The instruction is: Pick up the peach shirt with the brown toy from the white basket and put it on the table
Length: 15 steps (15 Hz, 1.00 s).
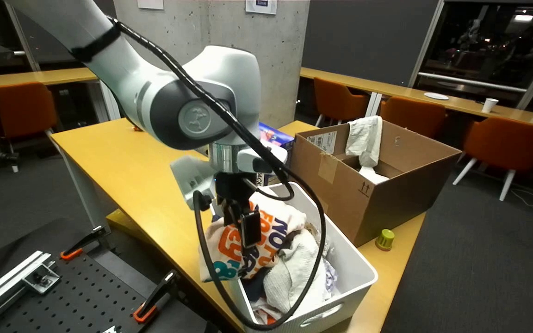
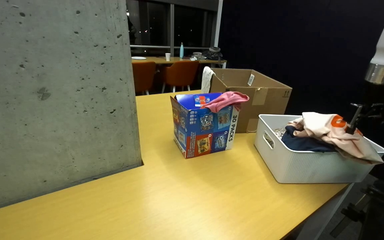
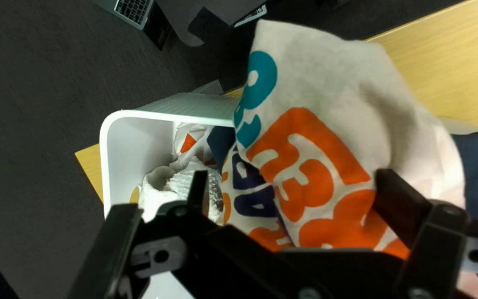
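So the hand (image 3: 292, 182) is hanging over the white basket (image 2: 315, 167), jaws standing wide, and in the wrist view a stretch of the peach shirt (image 2: 338, 139) is showing between them. I'm struggling to tell whether they're touching it. The shirt, with its orange, teal and navy lettering, is lying bunched at the basket's top and drooping over one long side, partly covering some dark blue cloth (image 2: 302, 141). Basket's standing on the yellow worktop (image 2: 195, 186).
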Available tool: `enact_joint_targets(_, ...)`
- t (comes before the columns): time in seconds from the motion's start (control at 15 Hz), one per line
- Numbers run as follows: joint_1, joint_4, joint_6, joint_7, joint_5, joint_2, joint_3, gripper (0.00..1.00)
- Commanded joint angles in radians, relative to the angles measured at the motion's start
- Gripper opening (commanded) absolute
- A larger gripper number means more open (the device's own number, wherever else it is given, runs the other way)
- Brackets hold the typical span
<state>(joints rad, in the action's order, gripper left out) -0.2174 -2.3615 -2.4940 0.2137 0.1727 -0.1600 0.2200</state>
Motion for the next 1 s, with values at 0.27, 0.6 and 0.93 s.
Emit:
enact_joint_targets(0.27, 0.012, 0.022, -0.129, -0.002, 0.008, -0.104, 0.039, 0.66)
enact_joint_targets(0.6, 0.014, 0.023, -0.12, -0.012, -0.002, -0.076, 0.036, 0.27)
enact_joint_targets(0.93, 0.021, 0.063, -0.095, -0.001, 0.004, -0.051, 0.037, 0.0)
